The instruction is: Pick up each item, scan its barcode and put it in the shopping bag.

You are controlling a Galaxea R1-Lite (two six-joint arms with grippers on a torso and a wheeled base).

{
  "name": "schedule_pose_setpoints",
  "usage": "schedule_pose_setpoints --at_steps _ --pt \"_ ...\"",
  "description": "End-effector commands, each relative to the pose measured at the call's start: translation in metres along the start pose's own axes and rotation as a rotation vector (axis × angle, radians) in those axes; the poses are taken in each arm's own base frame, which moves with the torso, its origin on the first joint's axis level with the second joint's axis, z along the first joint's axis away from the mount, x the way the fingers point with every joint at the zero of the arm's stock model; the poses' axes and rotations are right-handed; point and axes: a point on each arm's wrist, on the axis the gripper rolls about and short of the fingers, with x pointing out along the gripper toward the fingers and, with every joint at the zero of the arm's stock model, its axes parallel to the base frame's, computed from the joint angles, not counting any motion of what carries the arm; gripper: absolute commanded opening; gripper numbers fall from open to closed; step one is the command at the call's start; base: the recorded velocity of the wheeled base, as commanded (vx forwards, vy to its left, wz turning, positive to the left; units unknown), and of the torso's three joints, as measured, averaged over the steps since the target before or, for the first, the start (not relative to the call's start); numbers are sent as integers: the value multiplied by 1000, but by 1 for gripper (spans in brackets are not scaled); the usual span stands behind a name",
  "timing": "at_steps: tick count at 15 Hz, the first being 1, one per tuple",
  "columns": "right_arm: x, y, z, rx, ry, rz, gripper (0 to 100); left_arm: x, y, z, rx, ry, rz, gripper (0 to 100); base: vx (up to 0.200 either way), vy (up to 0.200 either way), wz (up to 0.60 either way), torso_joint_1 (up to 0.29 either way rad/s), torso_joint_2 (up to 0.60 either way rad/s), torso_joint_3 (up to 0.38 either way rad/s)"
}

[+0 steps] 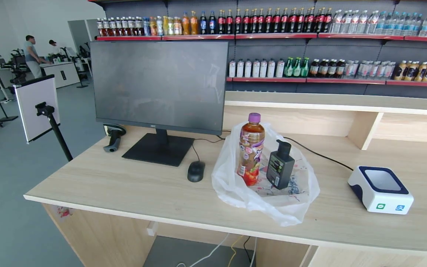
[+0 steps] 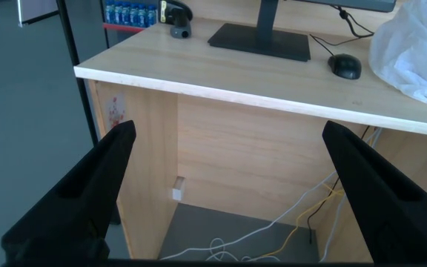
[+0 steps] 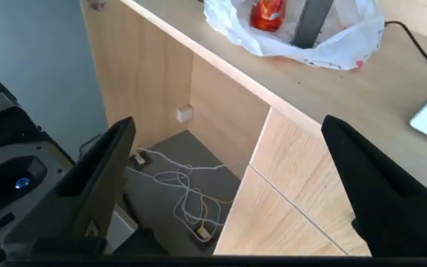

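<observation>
our left gripper [image 2: 228, 124] hangs low in front of the counter [image 2: 221, 89], below its top, fingers [image 2: 87, 193] spread wide with nothing between them. our right gripper [image 3: 228, 120] is likewise low by the counter's front edge, fingers [image 3: 376, 193] wide apart and empty. on the counter top we see the bag [image 1: 235, 193], white and slumped open, near the front edge. inside it the bottle [image 1: 250, 148] with a purple cap stands upright, and the dark pump bottle [image 1: 280, 165] stands upright just beside it, on its right. the box scanner [image 1: 380, 189], white with a dark blue rim, sits right of the bag, apart from it. left of the bag lies the mouse [image 1: 196, 171], then the monitor [image 1: 159, 85] on its stand, with the hand scanner [image 1: 114, 139] by the monitor's lower left corner. shelves [image 1: 309, 36] of drinks line the wall behind.
</observation>
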Motion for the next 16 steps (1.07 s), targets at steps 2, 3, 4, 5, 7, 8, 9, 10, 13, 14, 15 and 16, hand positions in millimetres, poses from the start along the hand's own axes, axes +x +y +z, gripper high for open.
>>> schedule_pose_setpoints --at_steps 2,3,4,5,7,8,9,10,13,14,15,16 --pt "-4 5 -1 -38 -69 161 100 0 0 0 -1 1 0 100 0 0 0 0 0 0" --pt "-3 6 -1 13 -53 75 100 0 0 0 -1 1 0 100 0 0 0 0 0 0" --pt "-2 8 0 42 -41 -25 100 0 0 0 -1 1 0 100 0 0 0 0 0 0" --pt "2 9 1 68 7 -125 100 0 0 0 -1 1 0 100 0 0 0 0 0 0" --pt "7 8 3 100 66 -202 100 0 0 0 -1 1 0 100 0 0 0 0 0 0" --pt "11 8 4 119 106 -329 100 0 0 0 -1 1 0 100 0 0 0 0 0 0" --pt "15 7 5 143 143 -398 100 0 0 0 -1 1 0 100 0 0 0 0 0 0" --pt "16 7 5 156 158 -439 100 0 0 0 -1 1 0 100 0 0 0 0 0 0" --pt "12 13 2 104 90 -514 100 0 0 0 -2 1 0 100 0 0 0 0 0 0" --pt "14 12 0 92 68 -518 100 0 0 0 -2 1 0 100 0 0 0 0 0 0" --pt "16 9 -2 69 29 -544 100 0 0 0 -4 1 0 100 0 0 0 0 0 0" --pt "16 8 -2 62 33 -613 100 0 0 0 -4 1 0 100 0 0 0 0 0 0"
